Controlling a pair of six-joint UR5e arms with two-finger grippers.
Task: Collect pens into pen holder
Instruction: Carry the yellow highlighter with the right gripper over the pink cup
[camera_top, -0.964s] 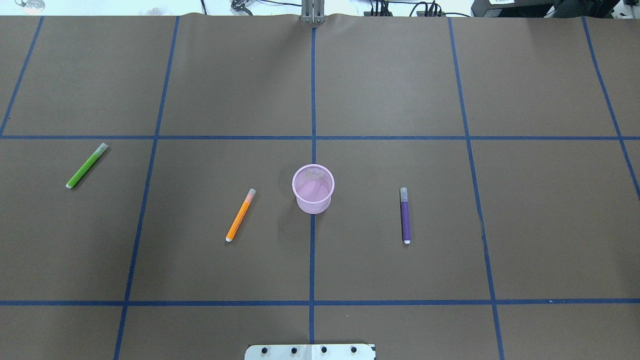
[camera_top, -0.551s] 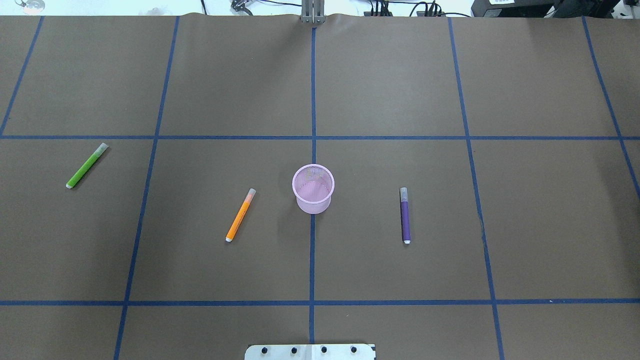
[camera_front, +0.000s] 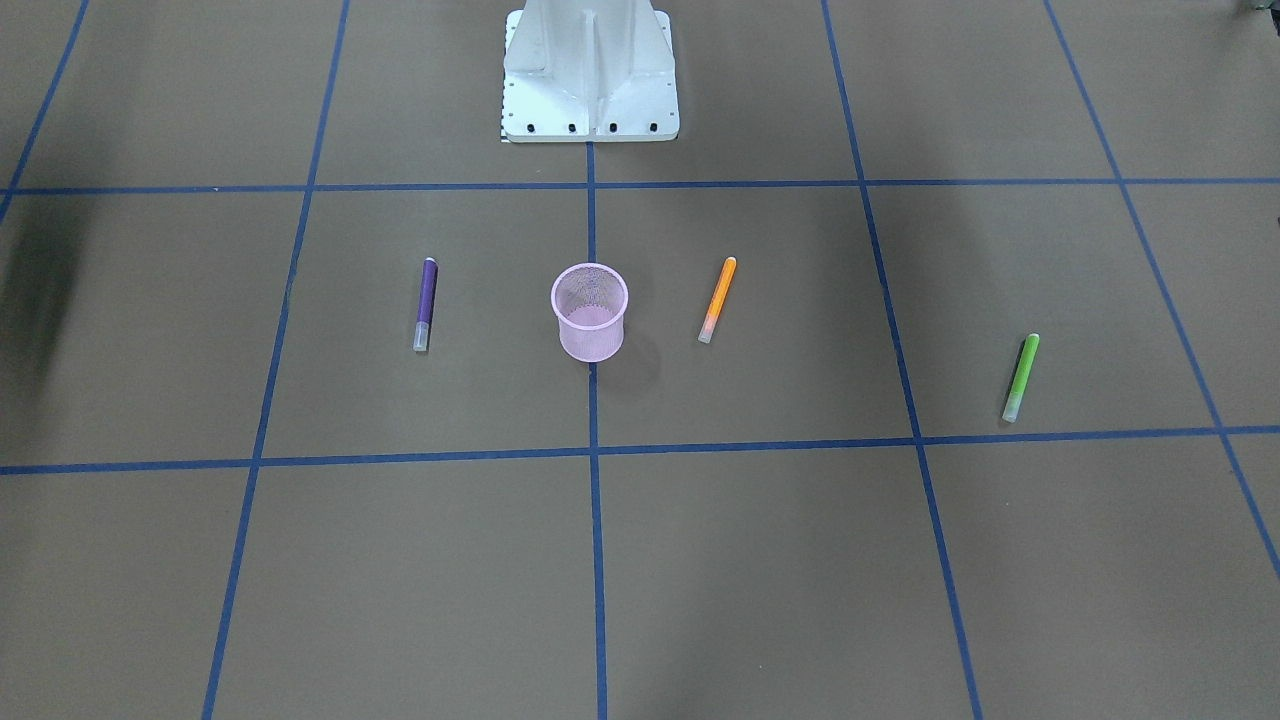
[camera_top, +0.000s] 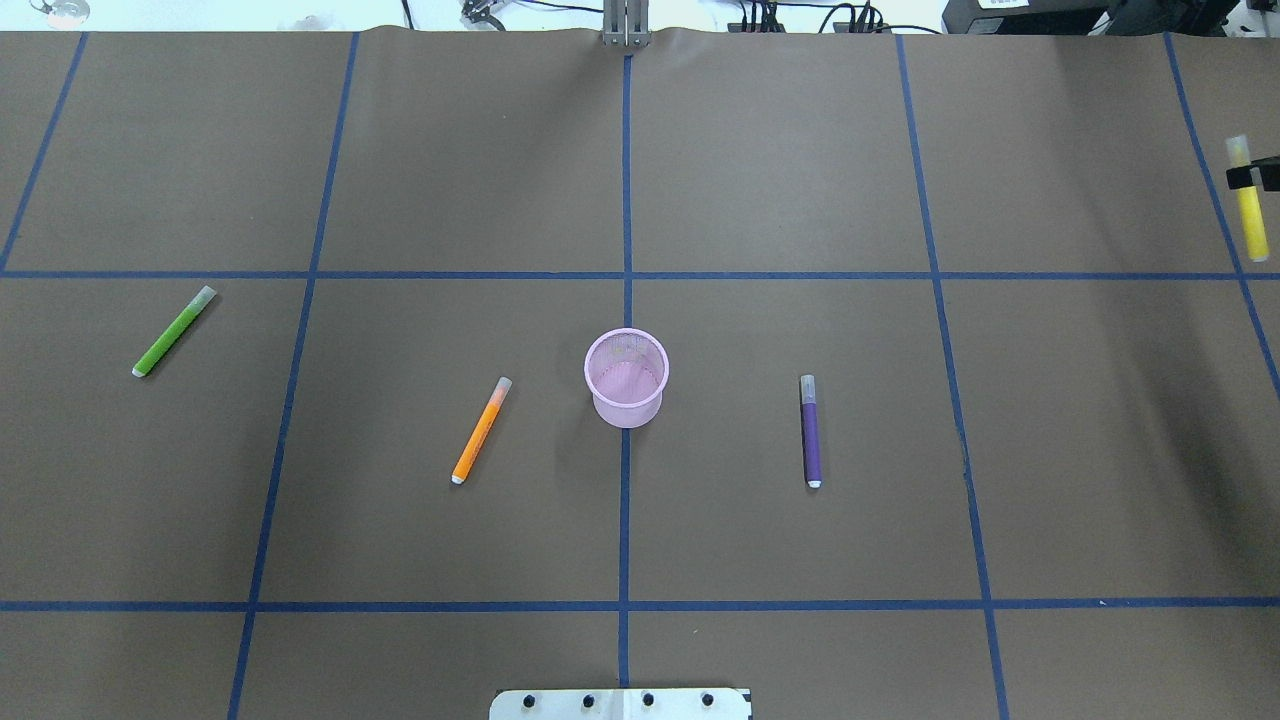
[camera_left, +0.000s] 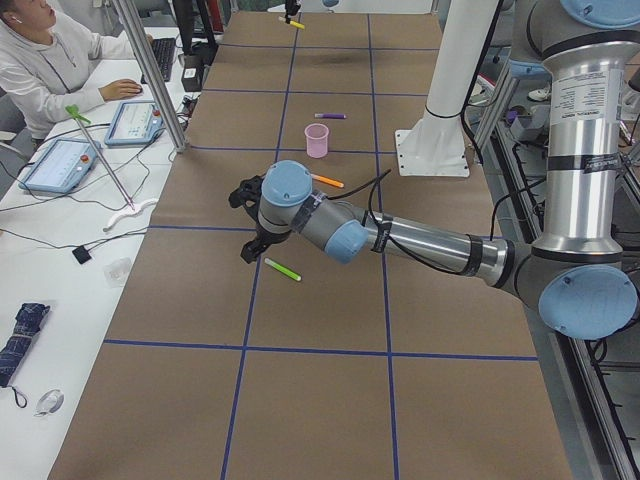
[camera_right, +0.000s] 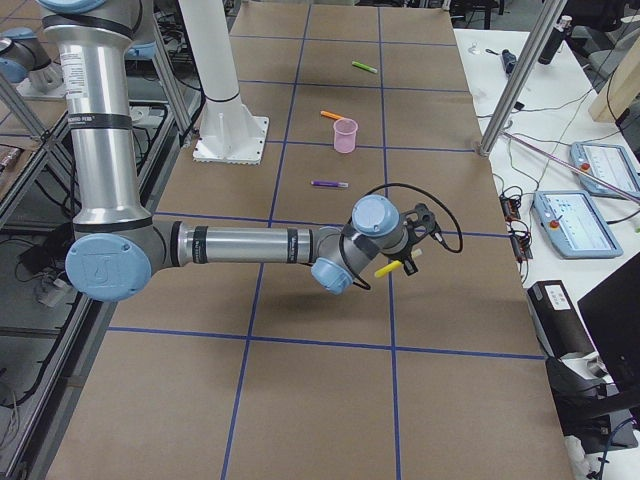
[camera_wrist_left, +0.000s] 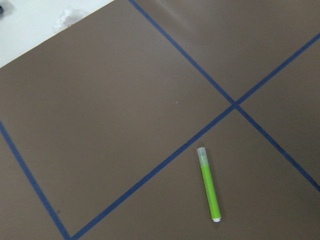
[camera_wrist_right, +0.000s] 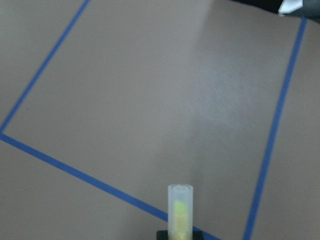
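Observation:
The pink mesh pen holder (camera_top: 626, 378) stands upright at the table's middle. The orange pen (camera_top: 480, 430) lies to its left and the purple pen (camera_top: 810, 431) to its right. The green pen (camera_top: 174, 331) lies far left and also shows in the left wrist view (camera_wrist_left: 209, 184). My right gripper (camera_top: 1255, 178) is at the overhead view's right edge, shut on the yellow pen (camera_top: 1248, 200), held above the table; its cap shows in the right wrist view (camera_wrist_right: 180, 210). My left gripper (camera_left: 248, 225) hovers over the green pen (camera_left: 283, 270). It is open.
The robot's white base plate (camera_front: 590, 75) sits at the table's near middle edge. Blue tape lines grid the brown table cover. An operator (camera_left: 40, 60) sits at a side bench with tablets (camera_left: 135, 122) beyond the table's far edge.
The yellow pen and a black gripper finger have come into the overhead view at its right edge. The holder and the other three pens have not moved.

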